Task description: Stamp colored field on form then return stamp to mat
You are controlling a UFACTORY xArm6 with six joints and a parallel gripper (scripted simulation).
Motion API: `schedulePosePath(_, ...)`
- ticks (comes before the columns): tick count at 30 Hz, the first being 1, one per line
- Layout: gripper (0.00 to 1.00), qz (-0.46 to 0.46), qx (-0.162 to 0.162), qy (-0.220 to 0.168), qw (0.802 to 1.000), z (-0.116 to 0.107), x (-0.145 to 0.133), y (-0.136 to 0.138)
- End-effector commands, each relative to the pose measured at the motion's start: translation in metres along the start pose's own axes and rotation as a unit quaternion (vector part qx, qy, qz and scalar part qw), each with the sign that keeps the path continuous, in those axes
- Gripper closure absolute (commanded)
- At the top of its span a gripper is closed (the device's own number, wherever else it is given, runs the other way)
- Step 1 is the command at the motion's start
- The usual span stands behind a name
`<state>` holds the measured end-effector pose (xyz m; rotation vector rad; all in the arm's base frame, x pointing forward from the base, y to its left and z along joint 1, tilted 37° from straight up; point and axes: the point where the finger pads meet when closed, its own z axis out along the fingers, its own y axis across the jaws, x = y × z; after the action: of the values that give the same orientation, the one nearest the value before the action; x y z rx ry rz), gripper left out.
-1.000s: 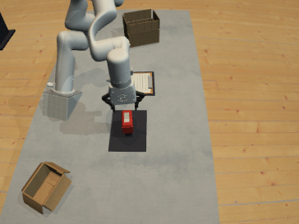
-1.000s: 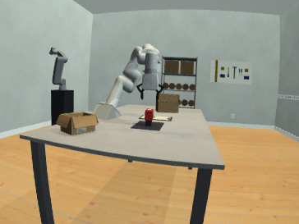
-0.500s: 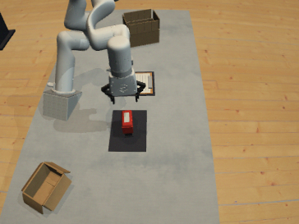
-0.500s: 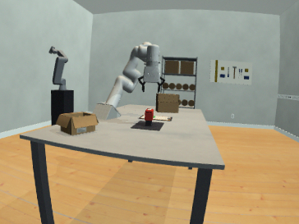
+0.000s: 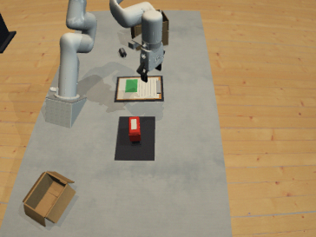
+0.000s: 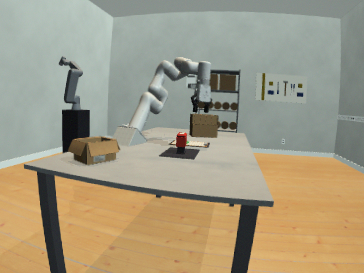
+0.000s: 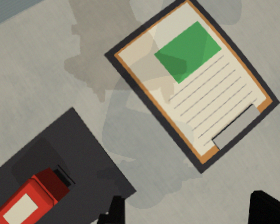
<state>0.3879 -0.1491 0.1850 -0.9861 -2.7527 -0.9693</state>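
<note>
The red stamp [image 5: 134,129] stands upright on the dark mat [image 5: 135,138] in the middle of the table; it also shows in the wrist view [image 7: 33,201] and in the exterior view [image 6: 181,140]. The form on its clipboard [image 5: 139,88] lies just beyond the mat, with a green field [image 5: 131,85] at its left; the green field also shows in the wrist view [image 7: 188,51]. My gripper [image 5: 149,73] is open and empty, held high above the clipboard, apart from the stamp. Its fingertips show at the bottom of the wrist view [image 7: 188,222].
An open cardboard box [image 5: 48,197] lies at the near left corner. Another box stands at the far end behind the arm. A small dark object [image 5: 122,52] lies near it. The arm's base [image 5: 64,109] is at the left of the clipboard.
</note>
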Motion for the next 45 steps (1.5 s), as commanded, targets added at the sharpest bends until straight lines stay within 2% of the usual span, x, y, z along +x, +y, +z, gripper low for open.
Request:
schedulePosePath(1, 0.0, -0.14, -0.003, -0.008, 0.99, -0.002, 0.03, 0.064)
schedulePosePath(6, 0.0, -0.289, -0.007, -0.013, 0.957, 0.004, 0.062, 0.13)
schedulePosePath(8, 0.0, -0.337, -0.012, -0.017, 0.941, 0.04, 0.065, 0.148)
schedulePosePath(12, 0.0, -0.335, -0.006, -0.017, 0.942, 0.097, 0.067, 0.147)
schedulePosePath(14, 0.0, -0.335, -0.006, -0.017, 0.942, 0.097, 0.067, 0.147)
schedulePosePath(15, 0.0, -0.335, -0.006, -0.017, 0.942, 0.113, 0.068, 0.15)
schedulePosePath(45, 0.0, -0.335, -0.006, -0.017, 0.942, 0.113, 0.068, 0.15)
